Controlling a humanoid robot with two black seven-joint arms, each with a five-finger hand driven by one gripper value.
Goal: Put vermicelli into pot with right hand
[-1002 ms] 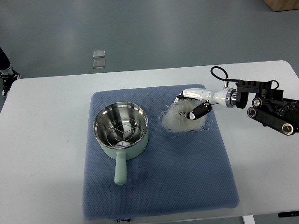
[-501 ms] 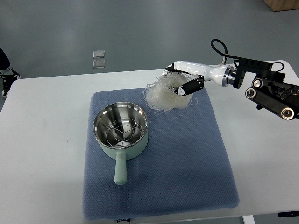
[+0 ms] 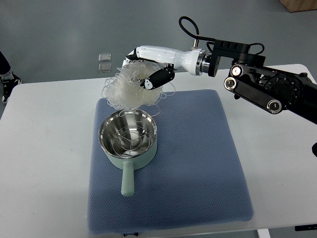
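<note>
Lifted leftward: one vermicelli nest (image 3: 130, 90) (right hand's (image 3: 148, 74) fingers clasping) above one pot (image 3: 128, 138).

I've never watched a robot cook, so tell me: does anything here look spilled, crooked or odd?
Nothing is spilled. The right hand holds the vermicelli above the pot's far rim, loose strands trailing down. The pot sits upright on the blue mat.
</note>
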